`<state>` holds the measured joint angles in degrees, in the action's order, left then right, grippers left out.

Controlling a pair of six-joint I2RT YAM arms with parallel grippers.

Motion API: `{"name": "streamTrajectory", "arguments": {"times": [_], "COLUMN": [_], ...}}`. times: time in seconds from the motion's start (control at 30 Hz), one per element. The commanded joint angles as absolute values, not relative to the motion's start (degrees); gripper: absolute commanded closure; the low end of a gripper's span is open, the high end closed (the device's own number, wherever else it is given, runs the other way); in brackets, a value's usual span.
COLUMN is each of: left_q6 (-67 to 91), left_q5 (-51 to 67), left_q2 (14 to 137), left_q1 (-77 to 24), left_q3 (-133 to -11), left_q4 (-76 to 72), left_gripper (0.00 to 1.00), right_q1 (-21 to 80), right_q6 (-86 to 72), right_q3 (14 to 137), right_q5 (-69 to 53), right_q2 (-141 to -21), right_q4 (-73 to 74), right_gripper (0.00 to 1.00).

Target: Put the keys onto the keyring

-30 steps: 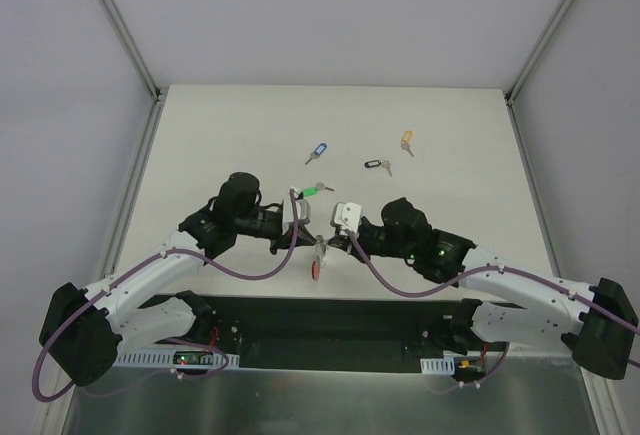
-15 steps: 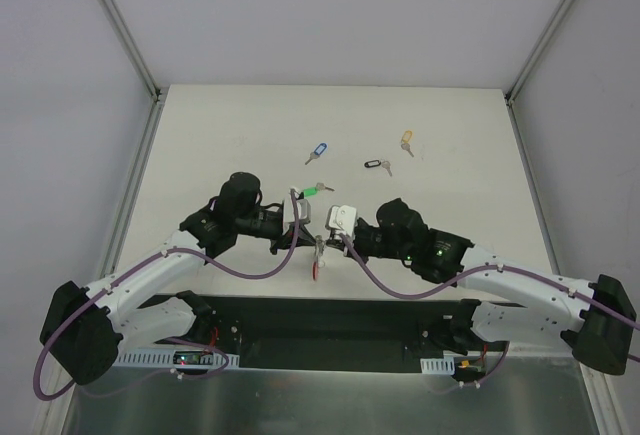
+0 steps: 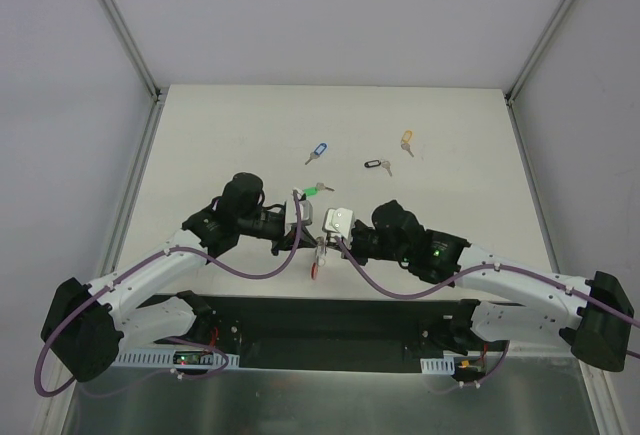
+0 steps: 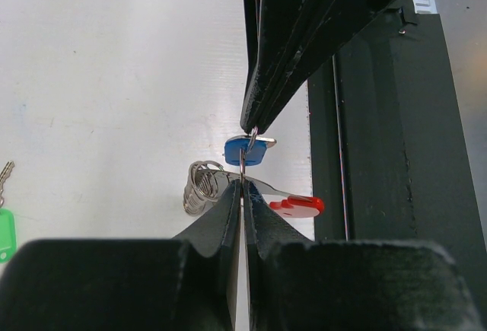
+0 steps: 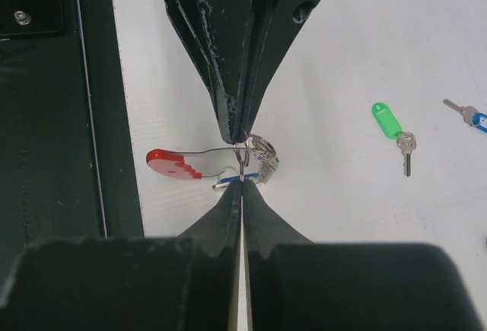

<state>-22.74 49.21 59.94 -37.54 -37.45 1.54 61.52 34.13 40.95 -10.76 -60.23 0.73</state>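
Left pincer is clamped on the keyring at the middle of the table's near edge. The keyring's long axis runs far to near, with the red end toward the near edge. Right pincer, tip to tip with it, is closed on a blue key.

White link shells dotted with small dark screws, joined by black joint housings, are seen on the left arm and right arm. A purple cable is routed in loops along each. A white camera box is fitted at the right wrist, and a green light is noted nearby. On the left gripper and right gripper, matte black wedge-tapered fingers with scuffed edges are recorded.
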Motion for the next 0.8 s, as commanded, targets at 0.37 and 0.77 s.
{"name": "streamTrajectory", "arguments": {"times": [0.37, 0.77], "left_q6": [-23.29, -23.38], "left_q5": [51.33, 51.07], "left_q2": [60.82, 60.73], "left_q1": [-38.23, -38.32], "left_q3": [-38.67, -38.76], "left_q4": [-0.26, -0.26], "left_gripper": [1.0, 1.0], "right_q1": [62.66, 62.67], "right_q6": [35.24, 35.6], "right_q3": [42.89, 43.68], "right_q5": [-8.18, -8.7], "right_q2": [-57.31, -59.15], "right_q4": [-0.26, 2.2], "right_gripper": [0.99, 0.99]}}
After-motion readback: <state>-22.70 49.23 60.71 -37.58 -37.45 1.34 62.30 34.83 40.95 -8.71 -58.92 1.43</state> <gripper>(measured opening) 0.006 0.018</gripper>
